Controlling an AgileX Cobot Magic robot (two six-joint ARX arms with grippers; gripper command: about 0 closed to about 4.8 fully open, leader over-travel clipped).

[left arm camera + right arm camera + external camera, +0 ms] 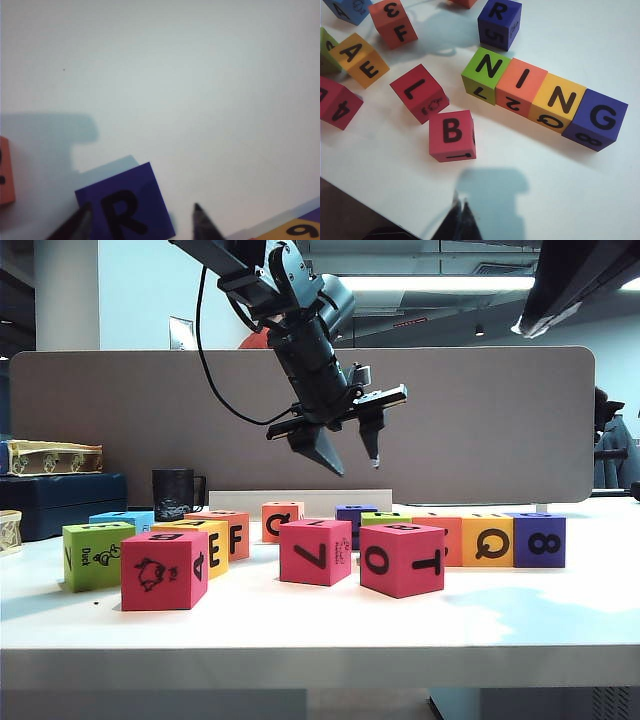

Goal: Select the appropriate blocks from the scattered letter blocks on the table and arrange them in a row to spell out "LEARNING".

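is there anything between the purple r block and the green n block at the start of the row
No: in the right wrist view, only bare white table separates the purple R block from the green N block; they stand apart, not touching.

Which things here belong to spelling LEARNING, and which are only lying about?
For the job:
- row N-I-N-G
- purple R block, under the open left gripper
- red L block
- yellow A/E block

Lying about:
- red B block
- black mug
- orange 3/F block
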